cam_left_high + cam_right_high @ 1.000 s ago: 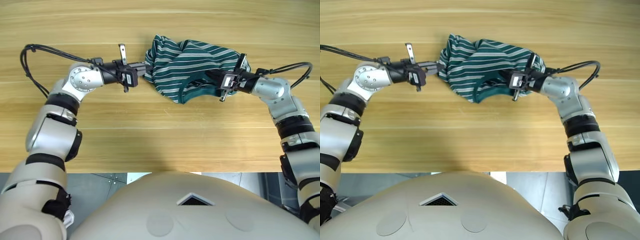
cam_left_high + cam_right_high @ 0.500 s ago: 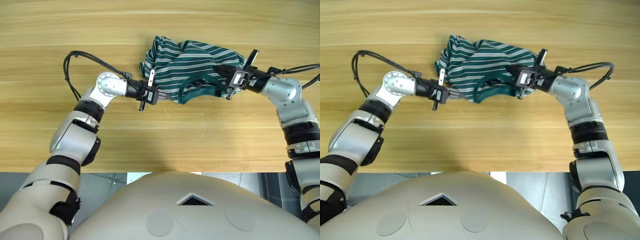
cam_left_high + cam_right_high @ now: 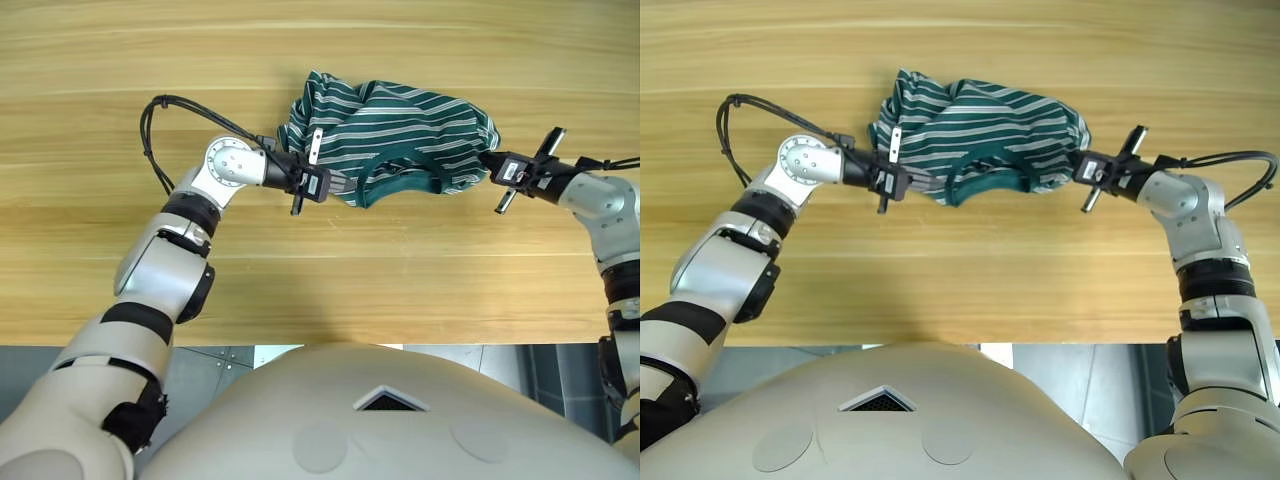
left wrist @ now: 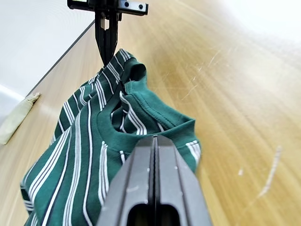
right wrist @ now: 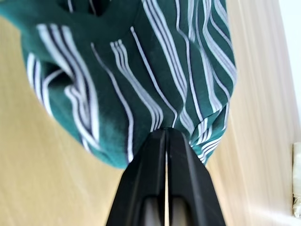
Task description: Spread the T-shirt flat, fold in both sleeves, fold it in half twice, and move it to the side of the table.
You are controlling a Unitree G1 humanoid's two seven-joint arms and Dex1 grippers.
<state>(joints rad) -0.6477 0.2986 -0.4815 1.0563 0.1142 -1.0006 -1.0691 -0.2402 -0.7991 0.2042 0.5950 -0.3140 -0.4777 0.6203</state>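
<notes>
The T-shirt (image 3: pixel 390 125) lies bunched on the table (image 3: pixel 300 260), with nothing spread or folded yet. The left gripper (image 4: pixel 154 139) and right gripper (image 5: pixel 165 131) each pinch opposite edges, jaws closed on cloth.

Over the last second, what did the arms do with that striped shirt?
The left gripper swung from the left end of the T-shirt round to its near-left edge. The right gripper slid rightward to the right edge, leaving that corner where it was. Both are shut on cloth. The shirt stays bunched on the table.
</notes>
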